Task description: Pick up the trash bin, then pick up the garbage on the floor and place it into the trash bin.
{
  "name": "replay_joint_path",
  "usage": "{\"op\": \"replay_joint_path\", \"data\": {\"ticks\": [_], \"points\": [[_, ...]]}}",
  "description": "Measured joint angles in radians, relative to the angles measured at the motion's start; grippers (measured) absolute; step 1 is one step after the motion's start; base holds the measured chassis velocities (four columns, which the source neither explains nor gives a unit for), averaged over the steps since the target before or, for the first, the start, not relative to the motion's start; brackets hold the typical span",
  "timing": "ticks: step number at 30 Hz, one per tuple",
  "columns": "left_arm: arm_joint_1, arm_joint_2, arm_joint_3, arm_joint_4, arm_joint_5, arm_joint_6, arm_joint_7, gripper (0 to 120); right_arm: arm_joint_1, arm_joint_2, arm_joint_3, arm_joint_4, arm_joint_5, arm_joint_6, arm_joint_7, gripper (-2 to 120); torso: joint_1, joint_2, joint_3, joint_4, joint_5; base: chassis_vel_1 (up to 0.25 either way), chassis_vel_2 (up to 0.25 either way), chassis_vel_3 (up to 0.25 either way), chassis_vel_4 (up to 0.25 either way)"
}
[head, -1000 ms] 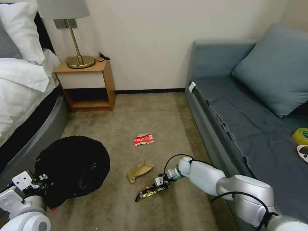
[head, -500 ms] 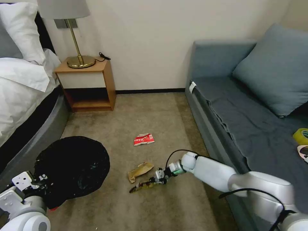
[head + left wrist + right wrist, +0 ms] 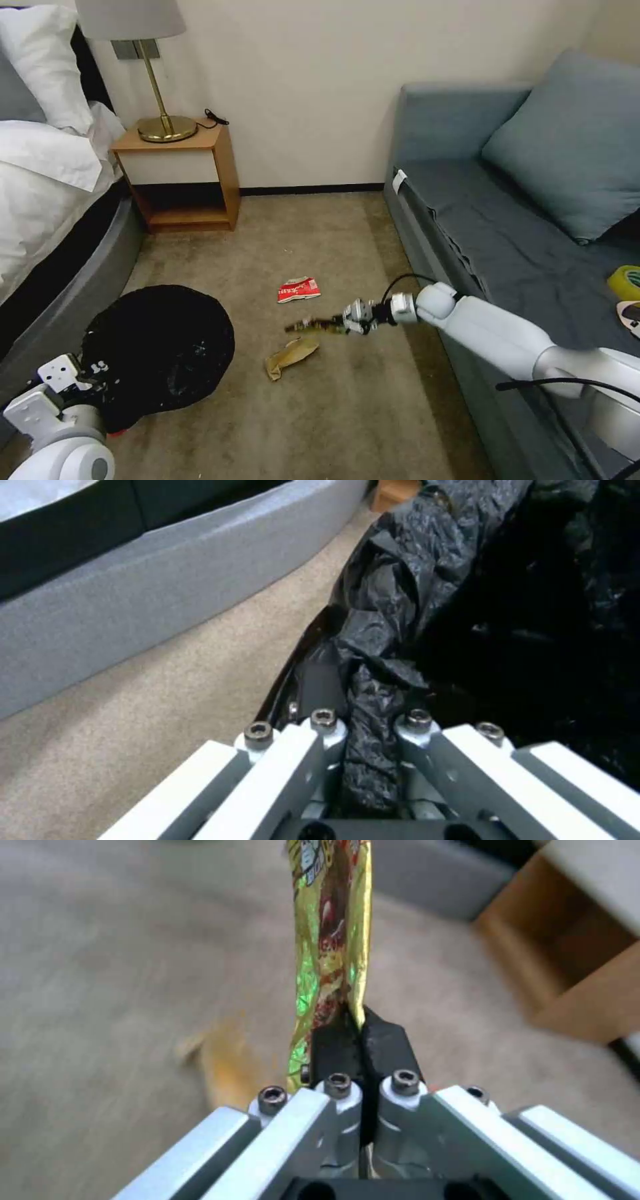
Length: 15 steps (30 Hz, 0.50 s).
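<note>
The right hand [image 3: 353, 320] is clamped on one end of the gold snack wrapper [image 3: 313, 325], which hangs clear of the floor [image 3: 373, 427] and sticks out sideways toward the trash bin [image 3: 160, 353]. In the right wrist view the dark pads [image 3: 383, 1045] pinch only the wrapper's [image 3: 330, 940] end. The left hand [image 3: 370, 760] is closed on the bin's black bag rim [image 3: 380, 645], holding the bin near the bed-side edge of the floor with its opening tipped toward the middle.

The step in hand looks like carrying the wrapper across to the bin. Because the grip is so near the end, a smooth, unhurried swing seems wise, so the foil does not slip. The wrapper should pass above the brown paper wrapper [image 3: 291, 355] and be let go only when it is well over the bin's mouth. The red-and-white packet [image 3: 299, 290] lies on the floor farther toward the wall.
</note>
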<state>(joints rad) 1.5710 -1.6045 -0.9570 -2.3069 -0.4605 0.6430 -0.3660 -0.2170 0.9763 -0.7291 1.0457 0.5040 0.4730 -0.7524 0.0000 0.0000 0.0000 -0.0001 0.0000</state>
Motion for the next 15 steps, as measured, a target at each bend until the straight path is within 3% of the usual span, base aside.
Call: {"op": "replay_joint_path", "data": {"ticks": [3, 4, 6, 10, 15], "points": [[0.004, 0.001, 0.005, 0.001, 0.003, 0.000, 0.000, 3, 0.009, -0.023, 0.010, 0.107, 0.038, -0.021, 0.025, 0, 0.000, 0.000, 0.000, 0.0001, 0.0001, 0.000, 0.000, 0.000, 0.000], [0.011, -0.002, 0.014, 0.002, 0.010, -0.002, 0.000, 3, 0.018, -0.037, 0.011, 0.235, 0.088, -0.056, 0.073, 0, 0.000, 0.000, 0.000, 0.0001, -0.0001, 0.000, 0.000, 0.000, 0.000], [0.013, -0.003, 0.017, 0.002, 0.011, -0.003, 0.000, 3, 0.018, -0.038, 0.011, 0.262, 0.099, -0.063, 0.085, 0, 0.000, 0.000, 0.000, 0.0001, -0.0001, 0.000, 0.000, 0.000, 0.000], [0.020, -0.003, 0.021, -0.008, 0.013, -0.004, 0.000, 3, 0.032, -0.018, -0.022, 0.417, 0.190, -0.112, 0.203, 0, 0.000, 0.000, 0.000, 0.0002, -0.0001, 0.000, 0.000, 0.000, 0.000], [0.021, -0.004, 0.022, -0.018, 0.013, -0.004, 0.000, 3, 0.049, 0.018, -0.063, 0.475, 0.238, -0.137, 0.295, 0, 0.000, 0.000, 0.000, 0.0001, -0.0002, 0.000, 0.000, 0.000, 0.000]]}}
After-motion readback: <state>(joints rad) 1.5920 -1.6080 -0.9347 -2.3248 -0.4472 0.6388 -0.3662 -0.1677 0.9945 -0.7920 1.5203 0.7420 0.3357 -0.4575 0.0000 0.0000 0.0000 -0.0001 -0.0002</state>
